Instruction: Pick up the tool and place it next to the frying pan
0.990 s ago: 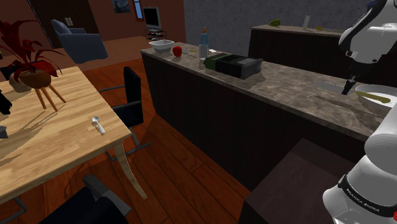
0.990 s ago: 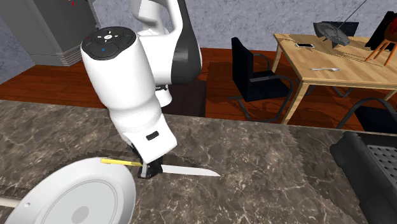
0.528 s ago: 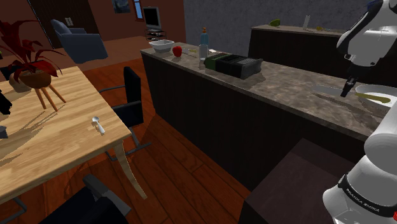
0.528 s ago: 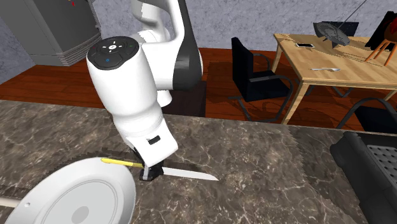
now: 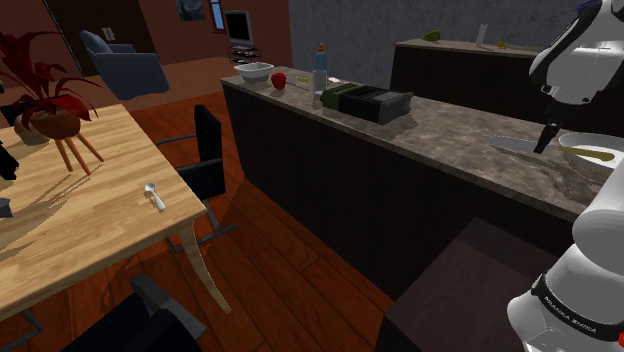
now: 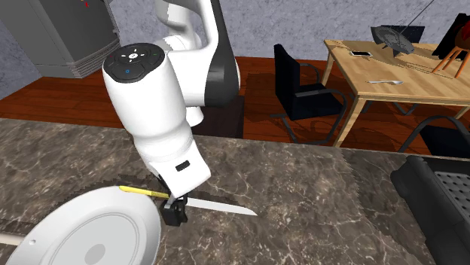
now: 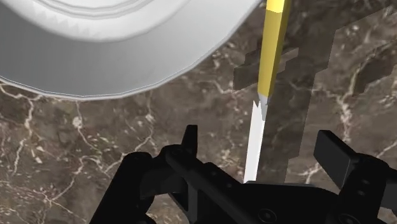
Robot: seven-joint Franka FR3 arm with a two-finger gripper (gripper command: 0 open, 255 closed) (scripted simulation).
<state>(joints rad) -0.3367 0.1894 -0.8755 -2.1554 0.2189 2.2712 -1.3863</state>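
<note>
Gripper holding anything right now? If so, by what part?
Nothing is held. The gripper is open; its fingers straddle the blade of the yellow-handled knife without touching it, beside the white frying pan.

Looking now at a glossy white robot arm of fat rounded shells (image 6: pixel 154 113), smooth all over. Capped on one joint by a dark grey round disc (image 6: pixel 129 59) dotted with small white marks and a single blue one. Behind it, a wide black joint band (image 6: pixel 217 71). Lower down on the white shell, a small black rectangular slot (image 6: pixel 181 162). Ending in an all-black blocky two-finger gripper (image 6: pixel 175 214), with angular matte black fingers (image 7: pixel 189 143) up close. Over in the shoulder view, a dark ring with tiny white lettering (image 5: pixel 562 300) around the lowest link.
</note>
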